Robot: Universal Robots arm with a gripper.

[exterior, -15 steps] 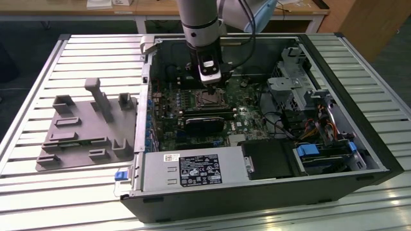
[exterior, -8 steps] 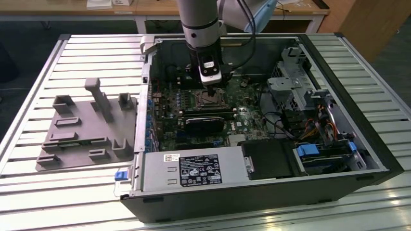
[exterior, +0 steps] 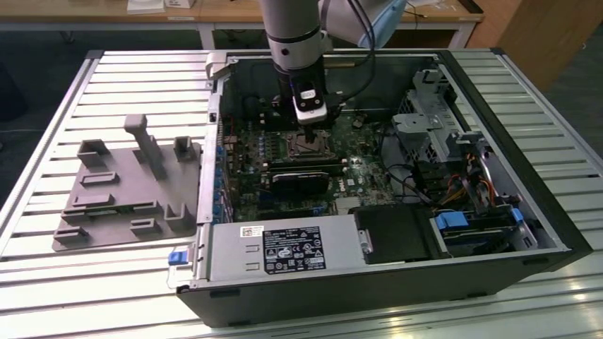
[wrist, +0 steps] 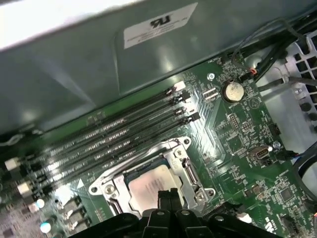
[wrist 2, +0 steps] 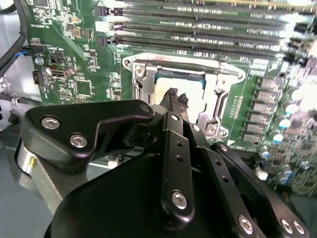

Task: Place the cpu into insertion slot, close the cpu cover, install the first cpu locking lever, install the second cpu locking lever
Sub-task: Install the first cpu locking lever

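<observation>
Inside the open computer case, my gripper [exterior: 308,131] reaches straight down onto the insertion slot [exterior: 306,145] on the green board. In both wrist views the cpu [wrist: 146,185] [wrist 2: 200,97] lies flat in the slot, its dull silver top showing. The cpu cover [wrist: 174,148] [wrist 2: 184,61], a silvery frame, lies down around the chip. My black fingertips [wrist: 168,194] [wrist 2: 176,95] are pressed together and sit over the chip's edge. The gripper is shut with nothing between the fingers. Its own body hides the near part of the slot.
Several long memory slots [wrist: 124,133] run beside the socket. A black card [exterior: 301,178] sits just in front of it. The case wall [wrist: 99,59], cables and drive cage [exterior: 443,134] stand close by. A grey fixture plate [exterior: 123,198] lies on the table at the exterior view's left.
</observation>
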